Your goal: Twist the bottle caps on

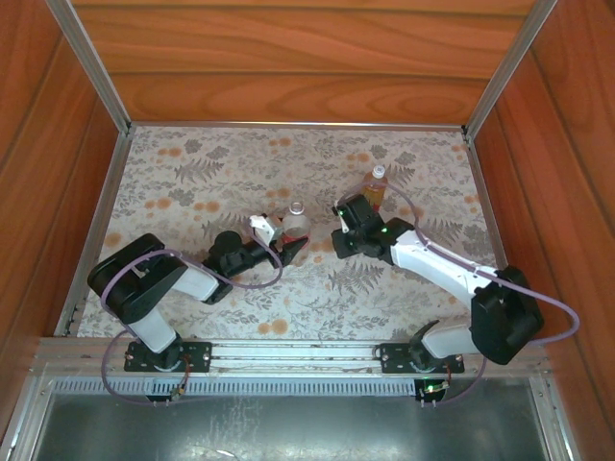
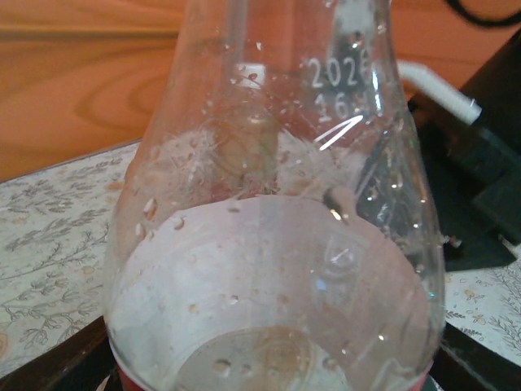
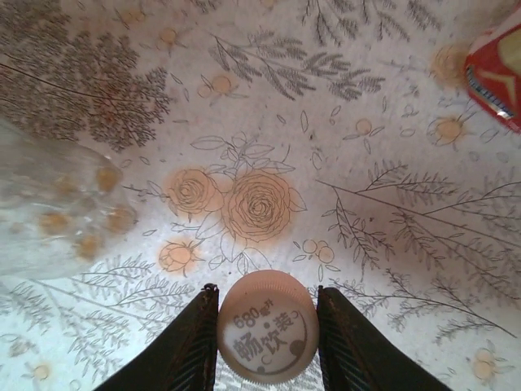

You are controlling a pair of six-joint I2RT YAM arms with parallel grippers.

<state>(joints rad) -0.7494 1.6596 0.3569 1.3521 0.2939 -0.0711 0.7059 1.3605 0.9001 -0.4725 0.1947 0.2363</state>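
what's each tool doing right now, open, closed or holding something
left tool: closed on the clear plastic bottle with a red label
right tool: closed on a small white round plastic cap

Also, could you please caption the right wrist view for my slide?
Right end effector grips a white bottle cap over the floral tablecloth.

TOP EXTERNAL: high behind arm bases (image 1: 163, 357), facing down over whole desk (image 1: 192, 173) | LEFT WRIST: roughly level, very close against clear bottle (image 2: 277, 244) | RIGHT WRIST: facing down, near desk, cap (image 3: 267, 338) lower centre | SHARED: floral desk surface, all views
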